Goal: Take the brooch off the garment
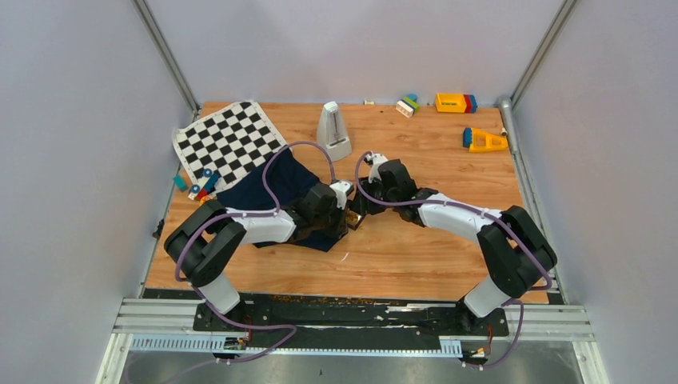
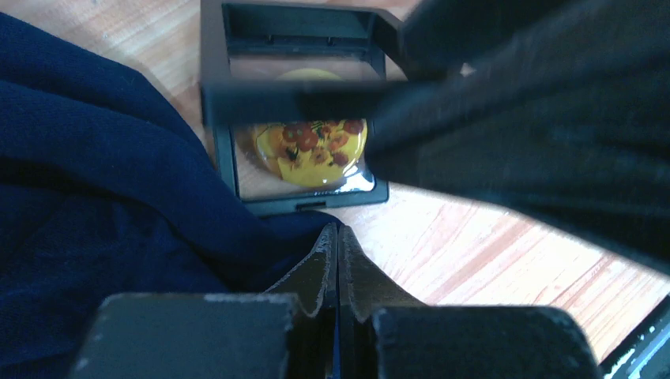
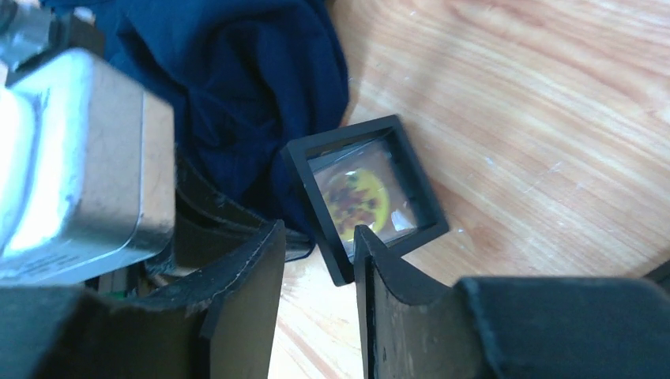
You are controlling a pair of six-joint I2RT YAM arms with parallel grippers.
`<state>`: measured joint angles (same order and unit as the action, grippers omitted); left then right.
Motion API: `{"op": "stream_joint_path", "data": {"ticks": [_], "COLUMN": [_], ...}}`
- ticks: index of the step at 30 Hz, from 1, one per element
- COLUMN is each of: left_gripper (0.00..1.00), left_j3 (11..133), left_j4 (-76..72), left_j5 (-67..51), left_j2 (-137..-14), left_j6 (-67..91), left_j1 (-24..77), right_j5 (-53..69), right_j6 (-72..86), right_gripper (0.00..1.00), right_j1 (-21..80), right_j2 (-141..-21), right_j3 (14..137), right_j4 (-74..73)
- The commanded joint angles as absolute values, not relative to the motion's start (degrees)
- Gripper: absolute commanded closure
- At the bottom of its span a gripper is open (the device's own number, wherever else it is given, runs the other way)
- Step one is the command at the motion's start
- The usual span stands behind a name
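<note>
The dark navy garment lies bunched on the wooden table; it also shows in the left wrist view and the right wrist view. My left gripper is shut at the cloth's edge, with a thin blue sliver of cloth between its fingers. My right gripper is open, its jaws on either side of a corner of a black square box. The box holds a round yellow disc with red flowers under a clear window. No whitish-silver brooch shows.
A black-and-white checkered mat lies at the back left, with small coloured pieces at its near edge. A white metronome-shaped object stands behind the garment. Toy blocks lie at the back right.
</note>
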<state>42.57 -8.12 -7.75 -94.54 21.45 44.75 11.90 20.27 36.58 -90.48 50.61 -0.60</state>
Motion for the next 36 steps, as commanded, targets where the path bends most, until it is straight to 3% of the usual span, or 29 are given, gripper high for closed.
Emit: {"op": "stream_joint_path", "data": {"ticks": [1,11,22,27,33,36], "left_gripper": [1.00,1.00,1.00,1.00,1.00,0.99], "left_j3": [43.80,43.21,34.56,33.96,34.24,34.41], "left_j4": [-7.57,-5.38,-1.89,-1.07,-0.72,-0.29], "left_j5": [-4.51,-1.14,-4.13,-4.78,-4.63,-5.00], "left_j2": [-96.92,-95.09,-79.14,-77.30,-75.81,-74.12], "left_j6": [21.68,21.76,23.68,23.03,21.68,21.66], "left_j1": [44.79,44.13,35.20,33.03,32.67,31.36], "right_j5": [17.92,17.71,18.20,10.10,-6.28,-1.94], "right_j6": [18.38,18.26,19.38,21.94,27.42,25.19], "right_gripper": [0.62,0.61,0.61,0.69,0.64,0.59], "right_j1": [36.91,36.98,42.28,43.33,40.68,37.73], "right_j2": [-90.54,-94.78,-99.51,-104.19,-104.69,-102.20], "right_j3": [49.78,53.52,56.92,60.88,62.26,61.07], "right_j4": [1.55,-4.51,-3.86,-6.85,-9.56,-8.19]}}
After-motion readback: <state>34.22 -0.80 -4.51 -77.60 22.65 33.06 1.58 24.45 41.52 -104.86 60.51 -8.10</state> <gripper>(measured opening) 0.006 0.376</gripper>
